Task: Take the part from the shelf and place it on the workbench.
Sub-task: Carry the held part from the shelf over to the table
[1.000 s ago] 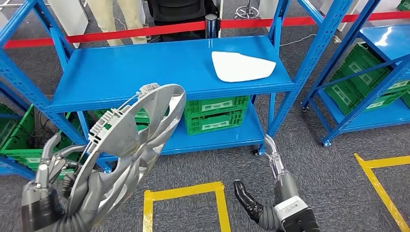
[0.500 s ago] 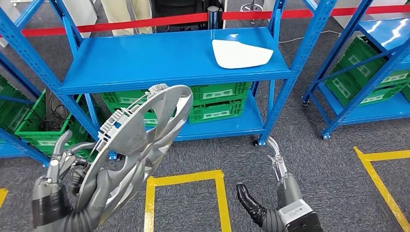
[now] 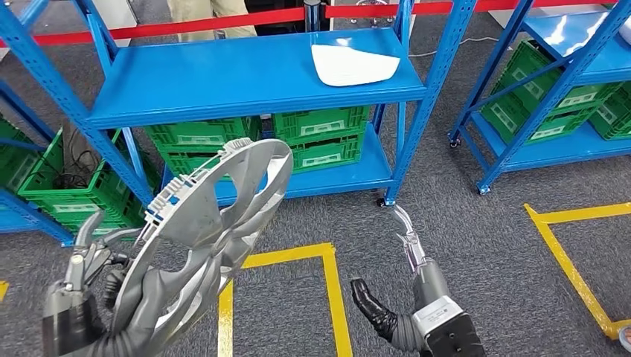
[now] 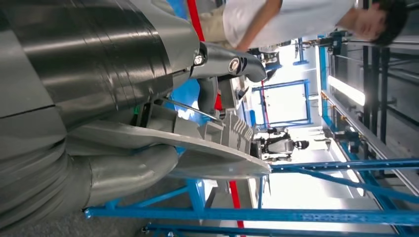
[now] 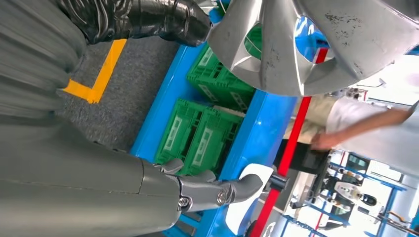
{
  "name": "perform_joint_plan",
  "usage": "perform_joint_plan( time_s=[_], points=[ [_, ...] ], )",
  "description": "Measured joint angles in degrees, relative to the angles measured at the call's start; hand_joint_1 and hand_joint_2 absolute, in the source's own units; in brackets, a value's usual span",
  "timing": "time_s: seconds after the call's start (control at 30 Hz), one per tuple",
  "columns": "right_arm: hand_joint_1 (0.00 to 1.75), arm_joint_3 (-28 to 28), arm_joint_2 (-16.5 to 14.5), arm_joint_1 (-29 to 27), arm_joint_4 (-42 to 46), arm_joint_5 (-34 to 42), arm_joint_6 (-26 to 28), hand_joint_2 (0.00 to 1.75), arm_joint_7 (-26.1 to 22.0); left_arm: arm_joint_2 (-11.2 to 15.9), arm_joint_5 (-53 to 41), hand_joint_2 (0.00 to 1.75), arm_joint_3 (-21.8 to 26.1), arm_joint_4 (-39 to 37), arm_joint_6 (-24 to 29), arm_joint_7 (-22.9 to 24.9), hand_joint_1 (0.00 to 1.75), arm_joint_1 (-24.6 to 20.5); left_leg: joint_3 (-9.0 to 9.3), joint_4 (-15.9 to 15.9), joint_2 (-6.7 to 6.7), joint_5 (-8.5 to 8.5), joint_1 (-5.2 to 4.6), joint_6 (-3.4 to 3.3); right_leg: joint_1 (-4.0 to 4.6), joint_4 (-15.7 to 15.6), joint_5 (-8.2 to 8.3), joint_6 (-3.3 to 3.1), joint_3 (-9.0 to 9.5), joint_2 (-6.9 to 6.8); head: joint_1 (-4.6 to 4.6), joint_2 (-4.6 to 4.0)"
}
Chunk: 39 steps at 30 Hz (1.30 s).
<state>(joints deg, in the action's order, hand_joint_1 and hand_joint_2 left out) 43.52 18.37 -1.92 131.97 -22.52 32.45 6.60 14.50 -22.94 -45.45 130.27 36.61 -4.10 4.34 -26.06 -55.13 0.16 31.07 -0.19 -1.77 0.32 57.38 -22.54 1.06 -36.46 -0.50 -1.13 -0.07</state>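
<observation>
left hand [image 3: 82,286] — holds silver hubcap [image 3: 216,223] | right hand [image 3: 398,282] — fingers apart, empty | labels unreadable

One silver wheel cover [image 3: 212,223]; one white panel [image 3: 351,65]; two hands [image 3: 83,260]

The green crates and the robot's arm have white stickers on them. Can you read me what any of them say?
No words can be read.
White labels on the green crates: too small and blurred.
White label on the right arm's wrist behind the right hand: blurred.
Silver wheel cover held by the left hand: no writing shows.
</observation>
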Motion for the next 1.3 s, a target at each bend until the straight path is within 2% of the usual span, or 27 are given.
perform_joint_plan(
  time_s=[0.03,0.07,0.17,0.2,0.23,0.27,0.3,0.33,0.4,0.47,0.53,0.57,0.67,0.7,0.73,0.77,0.8,0.87,0.9,0.97,1.03,1.07,1.13,1.2,1.23,1.27,1.3],
  points=[
    [0.00,0.00,-0.01,0.01,0.00,0.01,-0.02,1.75,0.00,0.01,0.04,1.75,-0.02,-0.04,0.00,0.00,1.75,0.00,-0.68,0.26,0.10,-0.48,0.15,-0.29,-0.01,0.54,-0.78,0.37,-0.56,0.09,0.06,0.00],
    [0.00,0.00,-0.01,0.01,-0.01,0.03,-0.03,1.75,0.00,0.02,0.09,1.75,-0.04,-0.10,0.01,0.00,1.75,0.00,-1.44,0.47,0.24,-1.06,0.34,-0.62,-0.04,2.05,-2.68,0.72,-1.29,0.20,0.28,0.00],
    [0.00,0.01,-0.01,-0.03,-0.03,0.10,-0.03,1.75,0.00,0.03,0.18,1.75,-0.09,-0.25,0.02,-0.01,1.75,0.02,-3.48,0.32,0.44,-2.77,0.43,-1.14,-0.50,11.41,-10.68,1.49,-3.41,0.30,1.27,0.00],
    [0.00,0.02,-0.01,-0.04,-0.05,0.11,-0.03,1.75,0.00,0.03,0.19,1.75,-0.09,-0.27,0.02,-0.01,1.75,0.03,-4.28,0.08,0.47,-3.43,0.42,-1.10,-0.59,14.35,-11.49,1.64,-3.51,0.30,1.48,0.00],
    [0.00,0.02,-0.01,-0.04,-0.09,0.11,-0.03,1.75,0.00,0.03,0.20,1.75,-0.10,-0.29,0.02,-0.01,1.75,0.03,-5.25,-0.28,0.50,-4.08,0.43,-1.05,-0.68,16.00,-10.86,1.75,-3.10,0.30,1.67,0.00],
    [0.00,0.02,-0.01,-0.04,-0.12,0.11,-0.03,1.75,0.00,0.03,0.21,1.75,-0.11,-0.30,0.03,-0.01,1.75,0.03,-6.30,-0.73,0.51,-4.71,0.44,-0.95,-0.77,15.92,-9.20,1.81,-1.94,0.30,1.89,0.00],
    [0.00,0.02,-0.01,-0.04,-0.14,0.11,-0.03,1.75,0.00,0.04,0.22,1.75,-0.12,-0.30,0.03,-0.01,1.75,0.05,-7.49,-1.20,0.52,-5.28,0.45,-0.84,-0.86,14.33,-7.29,1.82,-0.11,0.30,2.11,0.00],
    [0.00,0.02,-0.01,-0.02,-0.15,0.11,-0.03,1.75,0.00,0.04,0.23,1.75,-0.14,-0.30,0.04,-0.01,1.75,0.07,-8.54,-1.66,0.52,-5.76,0.45,-0.69,-0.93,10.79,-6.43,1.74,2.45,0.30,2.28,0.00],
    [0.00,0.03,-0.01,0.05,-0.14,0.11,-0.03,1.75,-0.02,0.05,0.22,1.75,-0.17,-0.28,0.07,-0.02,1.75,0.12,-9.94,-2.37,0.56,-6.60,0.36,-0.18,-0.75,2.77,-7.52,1.30,7.82,0.29,2.42,0.00],
    [0.00,0.04,-0.01,0.10,-0.13,0.11,-0.03,1.75,-0.04,0.05,0.18,1.75,-0.21,-0.26,0.09,-0.07,1.75,0.17,-10.47,-2.59,0.66,-7.50,0.40,0.53,-0.35,-1.20,-9.01,0.68,9.81,0.26,2.38,0.00],
    [0.00,0.04,-0.01,0.09,-0.14,0.16,-0.03,1.75,-0.06,0.13,0.07,1.75,-0.27,-0.25,0.15,-0.16,1.75,0.26,-10.70,-2.76,0.61,-7.64,0.60,1.21,-0.35,-1.70,-8.48,-0.11,9.15,0.12,2.22,0.00],
    [0.00,0.04,-0.02,0.08,-0.15,0.21,-0.03,1.75,-0.08,0.19,-0.01,1.75,-0.31,-0.24,0.20,-0.22,1.75,0.34,-11.11,-3.66,0.49,-6.43,0.66,1.51,-0.43,-1.87,-8.03,-0.57,8.93,0.00,2.05,0.00],
    [0.00,0.04,-0.03,0.07,-0.16,0.39,-0.05,1.75,-0.13,0.30,-0.17,1.75,-0.45,-0.22,0.31,-0.26,1.75,0.65,-13.62,-12.18,0.17,1.03,0.81,2.13,-0.58,-2.03,-6.59,-1.43,7.69,-0.22,1.07,0.00],
    [0.00,0.04,-0.03,0.06,-0.16,0.42,-0.05,1.75,-0.14,0.32,-0.18,1.75,-0.51,-0.22,0.33,-0.24,1.75,0.74,-14.33,-15.79,0.15,2.72,0.88,2.28,-0.57,-1.94,-6.09,-1.44,7.23,-0.22,0.78,0.00],
    [0.00,0.04,-0.03,0.05,-0.17,0.44,-0.05,1.75,-0.14,0.35,-0.19,1.75,-0.58,-0.22,0.35,-0.21,1.75,0.80,-14.53,-18.31,0.15,3.24,0.94,2.39,-0.57,-1.78,-5.57,-1.38,6.67,-0.22,0.54,0.00],
    [0.00,0.04,-0.03,0.02,-0.17,0.44,-0.05,1.75,-0.15,0.38,-0.19,1.75,-0.65,-0.22,0.37,-0.18,1.75,0.84,-13.92,-19.12,0.15,2.64,1.02,2.44,-0.58,-1.57,-5.05,-1.28,6.08,-0.19,0.35,0.00],
    [0.00,0.04,-0.03,0.00,-0.17,0.45,-0.05,1.75,-0.16,0.44,-0.20,1.75,-0.72,-0.22,0.37,-0.17,1.75,0.87,-12.10,-17.34,0.15,1.16,1.11,2.41,-0.62,-1.32,-4.62,-1.12,5.52,-0.15,0.19,0.00],
    [0.00,0.04,-0.03,-0.03,-0.17,0.45,-0.05,1.75,-0.19,0.55,-0.20,1.75,-0.81,-0.22,0.37,-0.16,1.75,0.86,-6.31,-9.57,0.11,-1.29,1.19,2.26,-0.63,-0.70,-4.02,-0.69,4.36,-0.07,-0.11,0.00],
    [0.00,0.04,-0.03,-0.01,-0.17,0.46,-0.05,1.75,-0.21,0.60,-0.22,1.75,-0.84,-0.21,0.37,-0.17,1.75,0.86,-3.88,-5.95,0.04,-1.62,1.15,2.15,-0.60,-0.39,-3.75,-0.38,3.88,-0.07,-0.20,0.00],
    [0.00,0.04,-0.03,0.04,-0.17,0.45,-0.05,1.75,-0.26,0.63,-0.28,1.75,-0.85,-0.19,0.37,-0.18,1.75,0.85,-1.99,-2.63,-0.11,-1.18,0.95,1.89,-0.54,0.05,-3.09,0.32,3.06,-0.09,-0.27,0.00],
    [0.00,0.05,-0.03,0.04,-0.16,0.45,-0.05,1.75,-0.28,0.66,-0.34,1.75,-0.86,-0.18,0.37,-0.19,1.75,0.84,-2.58,-1.92,-0.10,-1.29,1.02,1.25,-0.56,0.38,-2.68,1.06,2.27,-0.05,-0.16,0.00],
    [0.00,0.05,-0.03,0.03,-0.16,0.45,-0.04,1.75,-0.29,0.67,-0.36,1.75,-0.85,-0.18,0.37,-0.19,1.75,0.83,-2.93,-1.65,-0.06,-1.52,1.12,0.74,-0.57,1.09,-3.38,1.39,1.58,0.01,-0.02,0.00],
    [0.00,0.07,-0.03,-0.02,-0.17,0.45,-0.03,1.75,-0.30,0.67,-0.38,1.75,-0.85,-0.18,0.37,-0.19,1.75,0.84,-3.96,-1.42,0.01,-2.38,1.22,-0.27,-0.69,5.64,-7.31,1.85,-0.48,0.13,0.76,0.00],
    [0.00,0.08,-0.03,-0.05,-0.17,0.45,-0.03,1.75,-0.31,0.68,-0.38,1.75,-0.84,-0.20,0.37,-0.17,1.75,0.86,-5.22,-1.51,0.01,-3.29,0.99,-0.70,-0.78,12.88,-11.59,2.07,-2.58,0.15,1.60,0.00],
    [0.00,0.09,-0.03,-0.07,-0.17,0.45,-0.03,1.75,-0.31,0.68,-0.38,1.75,-0.84,-0.21,0.37,-0.17,1.75,0.87,-5.89,-1.59,0.02,-3.77,0.85,-0.74,-0.79,15.34,-12.25,2.07,-2.93,0.15,1.84,0.00],
    [0.00,0.09,-0.03,-0.09,-0.17,0.46,-0.03,1.75,-0.31,0.69,-0.38,1.75,-0.84,-0.22,0.37,-0.16,1.75,0.87,-6.59,-1.71,0.03,-4.23,0.72,-0.76,-0.77,16.01,-11.77,1.96,-2.44,0.15,2.01,0.00],
    [0.00,0.09,-0.03,-0.10,-0.17,0.46,-0.03,1.75,-0.31,0.69,-0.38,1.75,-0.84,-0.22,0.37,-0.16,1.75,0.87,-7.25,-1.85,0.03,-4.66,0.60,-0.75,-0.69,14.59,-10.44,1.73,-0.95,0.15,2.16,0.00]
  ],
)
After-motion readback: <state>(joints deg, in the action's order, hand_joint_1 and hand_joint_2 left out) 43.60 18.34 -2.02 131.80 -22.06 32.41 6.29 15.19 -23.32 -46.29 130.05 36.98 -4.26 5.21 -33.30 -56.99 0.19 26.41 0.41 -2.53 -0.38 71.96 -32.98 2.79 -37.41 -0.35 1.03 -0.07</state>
